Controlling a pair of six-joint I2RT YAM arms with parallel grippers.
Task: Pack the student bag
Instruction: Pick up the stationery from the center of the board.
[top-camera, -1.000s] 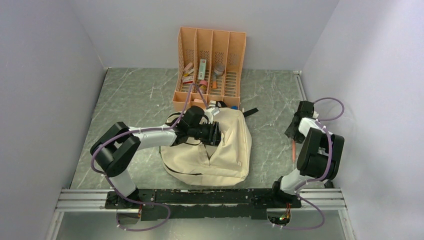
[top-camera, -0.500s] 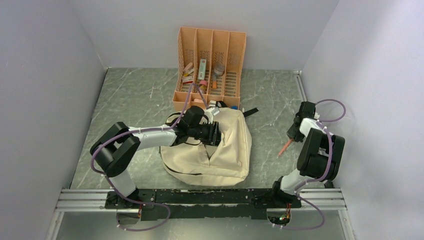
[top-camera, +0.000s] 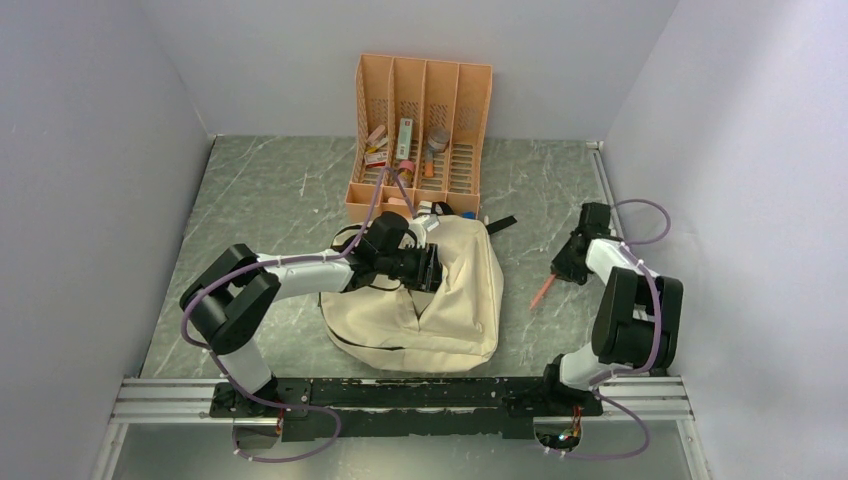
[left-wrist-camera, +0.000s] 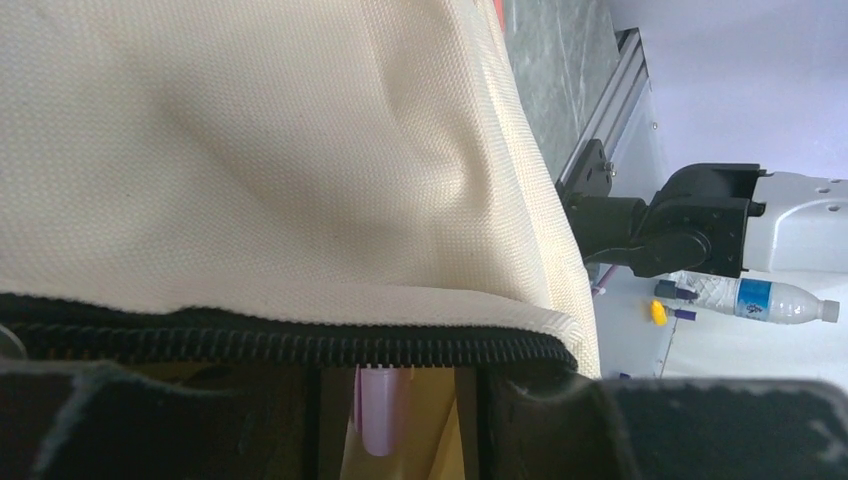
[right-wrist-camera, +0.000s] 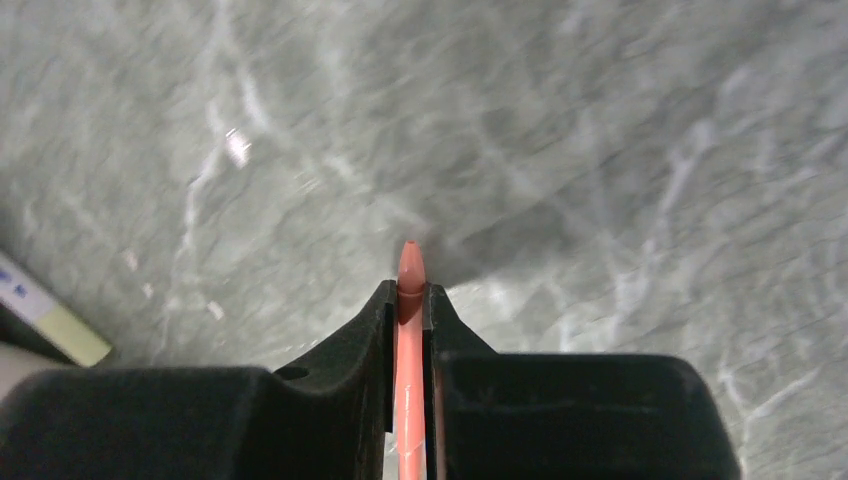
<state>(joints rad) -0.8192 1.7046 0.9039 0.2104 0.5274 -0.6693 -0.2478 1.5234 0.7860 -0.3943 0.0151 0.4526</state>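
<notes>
The student bag (top-camera: 440, 305) lies mid-bench (top-camera: 280, 190), toward the near edge, and the orange organiser (top-camera: 420, 95) stands just behind it at the far edge. The left gripper (top-camera: 431, 268) sits at the bag's opening; I cannot tell its grip. Near the right edge, the right gripper (right-wrist-camera: 408, 305) is closed on a salmon pencil (right-wrist-camera: 410, 262).
</notes>
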